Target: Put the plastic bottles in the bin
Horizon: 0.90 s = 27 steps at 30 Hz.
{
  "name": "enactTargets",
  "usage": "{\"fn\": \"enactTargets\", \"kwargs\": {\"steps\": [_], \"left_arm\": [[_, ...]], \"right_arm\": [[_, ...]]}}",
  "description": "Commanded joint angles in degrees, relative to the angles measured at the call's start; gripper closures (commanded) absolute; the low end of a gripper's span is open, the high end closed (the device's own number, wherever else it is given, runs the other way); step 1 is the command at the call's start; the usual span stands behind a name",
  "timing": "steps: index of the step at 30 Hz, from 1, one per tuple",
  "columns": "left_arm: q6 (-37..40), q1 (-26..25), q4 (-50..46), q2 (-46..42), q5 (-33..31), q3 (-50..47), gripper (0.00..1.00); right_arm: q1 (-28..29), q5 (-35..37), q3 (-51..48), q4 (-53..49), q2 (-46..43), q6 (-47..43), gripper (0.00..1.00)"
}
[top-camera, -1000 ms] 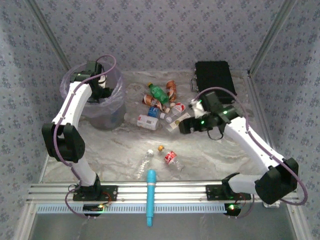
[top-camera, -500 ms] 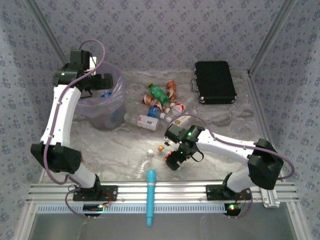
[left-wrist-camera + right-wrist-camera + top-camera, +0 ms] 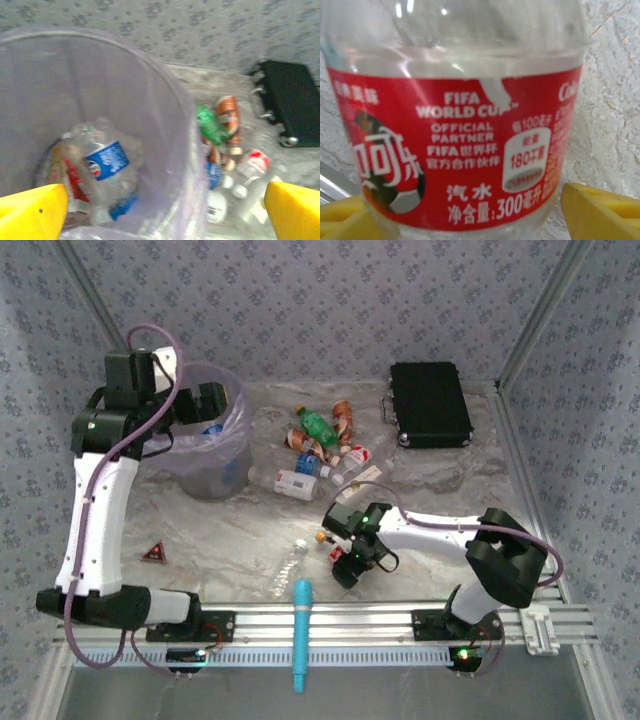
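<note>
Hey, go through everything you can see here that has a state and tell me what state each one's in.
bin: upright, bag-lined, bottles inside.
red-labelled bottle: on the table, not binned.
green bottle: lying on the table, not binned.
black case: closed, lying flat.
left gripper: open, over the bin.
right gripper: jaws either side of the red-labelled bottle; grip unclear.

You're looking at a robot test cell, not a home: 2 arms, the left arm (image 3: pixel 95 500) and right arm (image 3: pixel 430 532), bolted to an aluminium rail (image 3: pixel 360 622) at the near edge, a marble-patterned tabletop (image 3: pixel 440 480), and floral-print panels (image 3: pixel 330 310) on metal posts (image 3: pixel 543 305) closing the left, right and far sides.
</note>
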Motion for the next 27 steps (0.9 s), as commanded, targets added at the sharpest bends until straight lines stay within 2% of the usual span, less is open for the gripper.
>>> {"fn": "enactTargets", "kwargs": {"steps": [1,4,11,17,22,27], "left_arm": [[-3.74,-0.02,4.16,-2.37,8.16,-1.76,0.0],[-5.39,-0.01,5.67,-2.93,10.25,-2.61,0.0],[-9.49,-0.59,10.88,-3.43,15.21,-5.21,0.0],[-11.61,-4.16,14.06,-2.33,17.95,-7.4,0.0],[-15.05,-8.13,20.54,-0.5,21.6,-10.6,0.0],[-18.85,-14.2,27.64,1.78,23.19,-12.66,0.0]], "right_arm": [[-0.51,0.78,-1.12,0.72,-0.44,0.48,0.19],[-1.06,0.91,-1.66,0.77,-2.5,0.82,0.25],[-4.76,0.14,-1.6,-1.33,-8.62,1.37,0.3],[-10.49,-0.47,1.31,-3.82,-16.08,1.03,0.32],[-22.22,-7.74,3.83,5.05,-22.71,-0.35,0.35],[-25.73,-10.58,9.28,13.63,-22.68,-0.89,0.34]]}}
